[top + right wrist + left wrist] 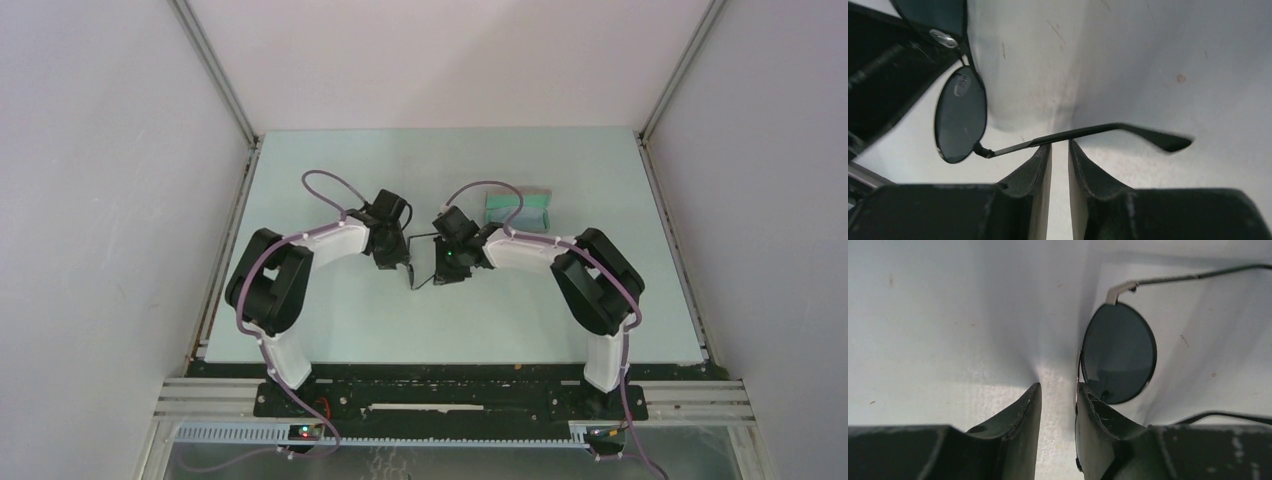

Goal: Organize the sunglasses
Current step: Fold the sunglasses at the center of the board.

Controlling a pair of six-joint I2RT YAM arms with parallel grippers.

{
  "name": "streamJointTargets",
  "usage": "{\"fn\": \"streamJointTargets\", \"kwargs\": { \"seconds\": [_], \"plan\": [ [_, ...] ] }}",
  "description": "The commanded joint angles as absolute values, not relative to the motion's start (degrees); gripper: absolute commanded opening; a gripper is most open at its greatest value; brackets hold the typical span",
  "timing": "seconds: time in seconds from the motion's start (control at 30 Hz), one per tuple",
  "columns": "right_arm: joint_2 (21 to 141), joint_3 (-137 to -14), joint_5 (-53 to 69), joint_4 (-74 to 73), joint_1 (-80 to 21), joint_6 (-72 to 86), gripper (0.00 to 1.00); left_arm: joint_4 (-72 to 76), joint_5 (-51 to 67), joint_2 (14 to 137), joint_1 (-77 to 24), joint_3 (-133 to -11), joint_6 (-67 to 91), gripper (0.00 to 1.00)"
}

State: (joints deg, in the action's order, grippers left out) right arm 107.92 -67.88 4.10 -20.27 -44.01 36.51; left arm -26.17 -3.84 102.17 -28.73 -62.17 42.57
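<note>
The sunglasses (421, 262), with a thin black wire frame and dark oval lenses, sit mid-table between my two grippers. In the left wrist view one lens (1118, 352) stands face-on just right of my fingers, and the other lies edge-on against the inner face of the right finger (1098, 420). My left gripper (1058, 390) is open, with a clear gap to its left finger; it also shows in the top view (403, 266). My right gripper (1060, 145) is open by a narrow gap. A temple arm (1088, 132) lies across its fingertips, and a lens (960, 115) is to the left.
A grey oblong case with green lining (519, 212) lies open behind the right arm, a pale blue patch at its near side. The pale green table (330, 320) is walled on three sides. Both arms' elbows stick out toward the side walls.
</note>
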Motion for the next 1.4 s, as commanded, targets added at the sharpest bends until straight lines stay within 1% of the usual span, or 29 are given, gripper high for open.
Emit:
{"fn": "streamJointTargets", "kwargs": {
  "seconds": [0.0, 0.1, 0.23, 0.57, 0.8, 1.1, 1.37],
  "plan": [
    [110.9, -73.8, 7.0, -18.9, -43.6, 35.8, 0.26, -25.2, -0.7, 106.0, -28.7, -63.2, 40.1, 0.38],
    [112.7, -76.6, 8.4, -19.0, -43.4, 35.3, 0.26, -24.8, 0.7, 107.6, -28.7, -63.9, 39.7, 0.38],
    [112.5, -77.3, 9.4, -19.8, -42.5, 34.7, 0.25, -25.1, 0.6, 108.0, -28.7, -64.5, 39.2, 0.38],
    [104.6, -70.6, 8.5, -22.2, -37.7, 32.5, 0.25, -27.2, -1.9, 105.1, -27.0, -65.1, 38.1, 0.38],
    [102.6, -71.8, 7.1, -22.3, -31.1, 31.1, 0.26, -27.8, -1.8, 104.3, -25.9, -65.7, 37.4, 0.38],
    [114.0, -88.7, 2.9, -26.5, -28.3, 31.2, 0.26, -27.9, -1.0, 105.6, -25.6, -66.6, 37.3, 0.38],
    [130.0, -110.8, 1.3, -36.5, -27.9, 32.0, 0.25, -28.0, -0.4, 106.3, -25.4, -66.6, 37.5, 0.38]
  ]
}}
